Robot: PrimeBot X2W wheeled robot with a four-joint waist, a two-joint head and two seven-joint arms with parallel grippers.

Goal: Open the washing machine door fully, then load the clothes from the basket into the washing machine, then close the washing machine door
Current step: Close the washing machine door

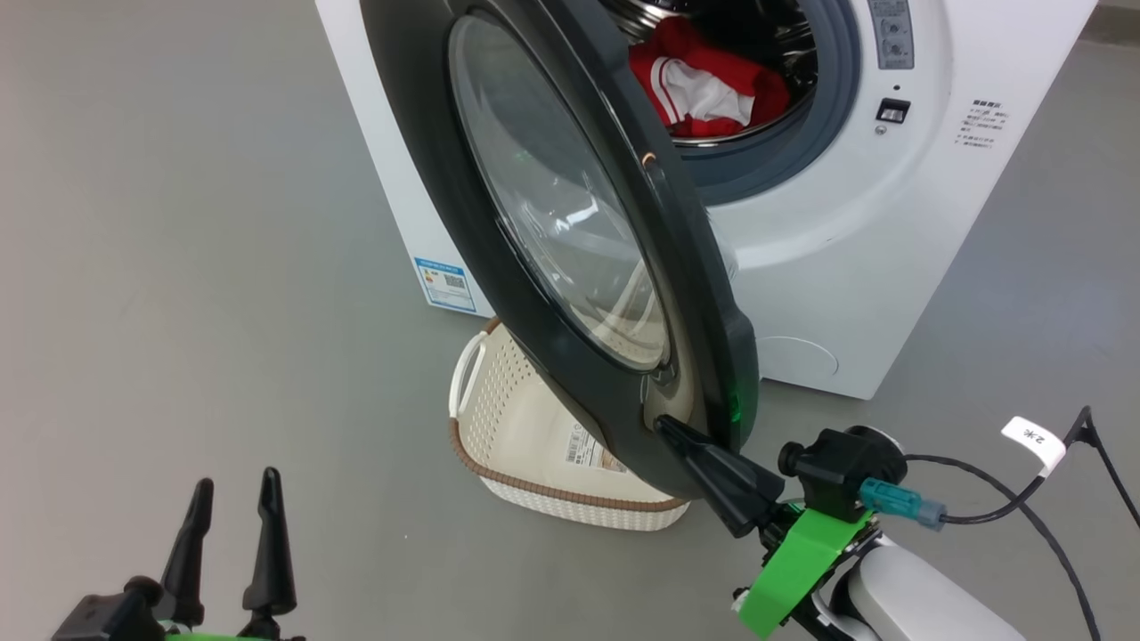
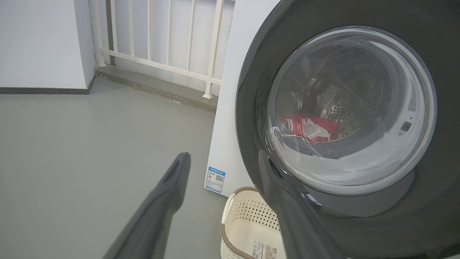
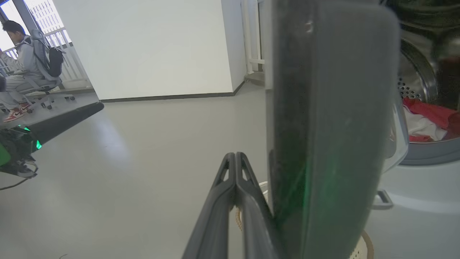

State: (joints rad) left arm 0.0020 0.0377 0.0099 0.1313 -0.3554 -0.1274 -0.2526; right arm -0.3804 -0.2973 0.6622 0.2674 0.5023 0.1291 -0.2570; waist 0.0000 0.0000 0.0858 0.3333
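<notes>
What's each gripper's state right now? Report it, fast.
Left gripper: open, holding nothing.
Right gripper: shut, holding nothing, tips against the lower edge of the washing machine door.

The left gripper [image 1: 235, 488], two long dark tapered fingers on a black base, sits at the near left. Its fingers [image 1: 267, 534] point toward the far side, upright in the head view, and stand well apart with a wide gap between them. The right gripper [image 1: 668, 427], of the same dark two-finger build, sits at the near right and reaches forward and to the left. Its fingers [image 3: 219, 216] are pressed together along their length, tips touching. Behind them, a bright green plastic bracket [image 1: 797, 556] and a black cylindrical wrist module [image 1: 837, 476] join the pale white forearm [image 1: 926, 601], which enters from the near right corner.
</notes>
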